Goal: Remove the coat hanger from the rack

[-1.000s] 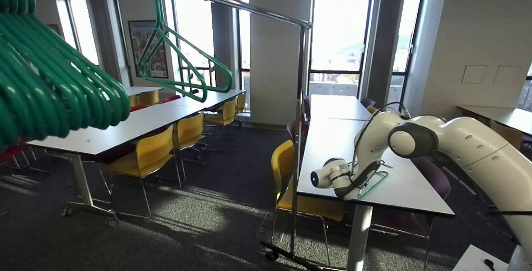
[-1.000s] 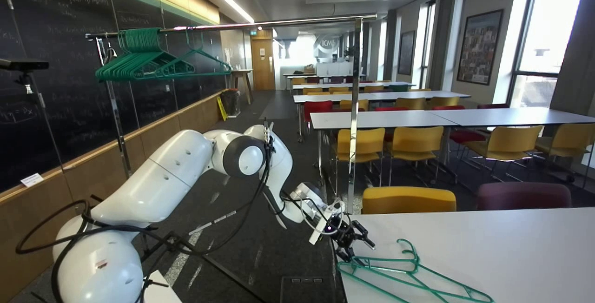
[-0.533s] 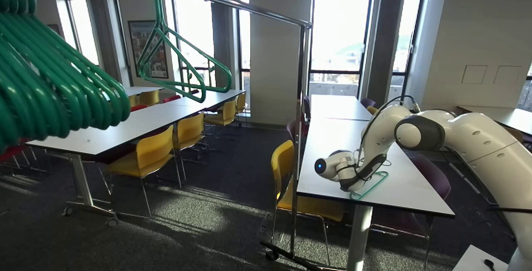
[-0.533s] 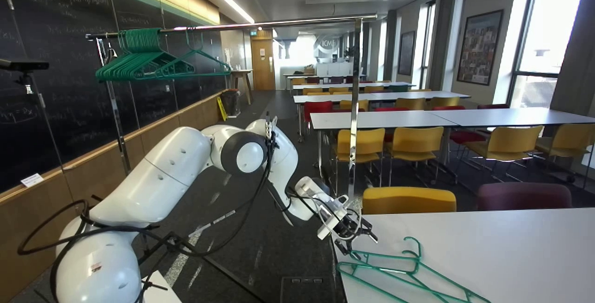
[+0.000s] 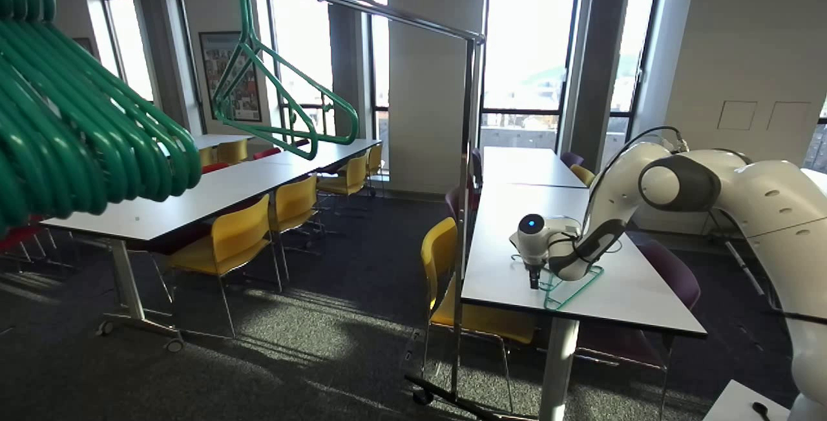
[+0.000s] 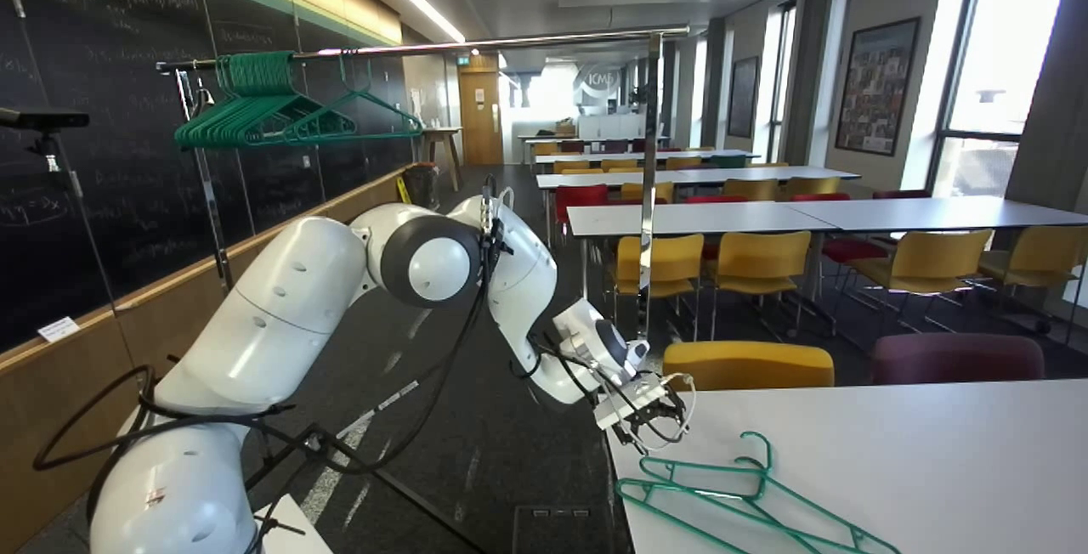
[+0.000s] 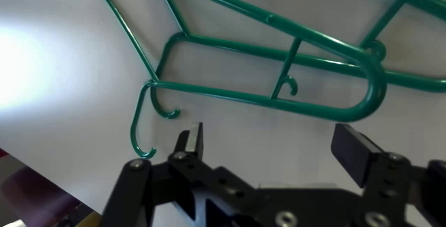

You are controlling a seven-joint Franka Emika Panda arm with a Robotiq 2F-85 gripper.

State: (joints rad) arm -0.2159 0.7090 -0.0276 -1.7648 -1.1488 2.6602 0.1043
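Two green coat hangers lie overlapping on the white table; the upper coat hanger [image 7: 303, 107] fills much of the wrist view. They also show in both exterior views [image 5: 578, 290] [image 6: 807, 501]. My gripper [image 7: 268, 133] is open and empty, fingers wide apart. In the wrist view the hanger's rounded end lies just beyond one fingertip, outside the gap. In an exterior view the gripper [image 6: 659, 435] is over the table's edge beside the hangers. The grey rack [image 5: 387, 11] shows in both exterior views [image 6: 510, 43]. Several like hangers [image 5: 116, 150] hang from its rail [image 6: 255, 112].
The rack's upright [image 6: 648, 240] stands close to the gripper and the table edge. A yellow chair [image 6: 748, 365] and a purple chair [image 6: 959, 367] stand along the white table [image 6: 977, 469]. Cables hang along the arm. A blackboard [image 6: 102, 112] lines the wall.
My arm has moved a little way level over the table, and the gripper has turned, moving off the hangers' end. The upper hanger on the table shifted slightly early on. The hangers on the rack have barely moved.
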